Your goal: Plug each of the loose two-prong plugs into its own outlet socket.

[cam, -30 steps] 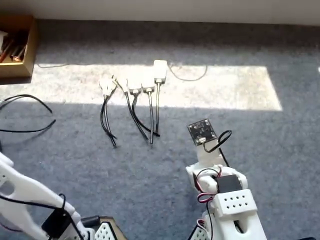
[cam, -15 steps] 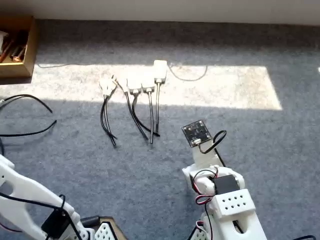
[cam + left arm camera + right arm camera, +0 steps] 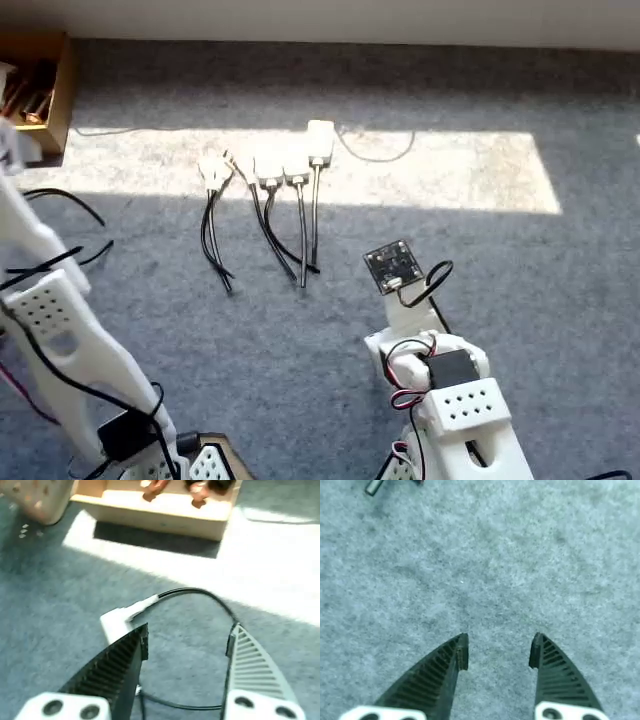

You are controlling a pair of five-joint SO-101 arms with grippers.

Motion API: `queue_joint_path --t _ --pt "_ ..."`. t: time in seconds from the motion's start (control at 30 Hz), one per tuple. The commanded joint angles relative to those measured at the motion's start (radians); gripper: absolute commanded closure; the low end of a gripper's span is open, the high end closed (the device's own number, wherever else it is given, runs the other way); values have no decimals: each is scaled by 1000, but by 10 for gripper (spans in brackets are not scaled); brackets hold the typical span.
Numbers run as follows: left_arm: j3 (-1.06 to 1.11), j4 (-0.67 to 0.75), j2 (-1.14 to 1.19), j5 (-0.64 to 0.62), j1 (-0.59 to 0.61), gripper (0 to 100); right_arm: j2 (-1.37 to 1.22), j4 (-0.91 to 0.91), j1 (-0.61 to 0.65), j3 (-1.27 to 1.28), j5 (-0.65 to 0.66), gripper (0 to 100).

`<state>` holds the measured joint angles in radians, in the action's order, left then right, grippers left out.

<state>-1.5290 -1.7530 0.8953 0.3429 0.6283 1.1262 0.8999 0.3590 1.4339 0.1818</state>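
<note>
Several white two-prong plugs with black cords lie in a row on the sunlit strip of grey carpet, the farthest one tied to a thin cable. My left arm stretches along the table's left side. Its gripper is open well above the carpet, with a white plug on a black cord lying below the fingers. My right arm stands near the front centre. The right gripper is open over bare carpet, holding nothing.
A wooden box with small items sits at the far left corner, also close ahead of the left gripper as a wooden box. Loose black cords curl on the left. The carpet right of the plugs is bare.
My left arm has swung up from the front left corner toward the far left, near the wooden box. The right arm shifted slightly left, then stayed still.
</note>
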Motion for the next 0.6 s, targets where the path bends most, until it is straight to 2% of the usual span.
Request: queue_joint_path --t 0.0,0.07,0.13,0.27,0.4,0.57 --pt "-13 -6 -24 -66 -282 754 -5 -12 5 -4 -9 793" --pt "-18 3 15 -91 -418 754 -5 -12 5 -4 -9 793" --pt "-13 83 65 -109 -522 739 -5 -12 5 -4 -9 793" --pt "-12 238 223 -169 -644 638 -5 -12 5 -4 -8 793" --pt "-21 295 363 -170 -704 608 -5 -12 5 -4 -8 793" --pt "-13 324 386 -172 -687 621 -5 -10 5 -4 -6 793"
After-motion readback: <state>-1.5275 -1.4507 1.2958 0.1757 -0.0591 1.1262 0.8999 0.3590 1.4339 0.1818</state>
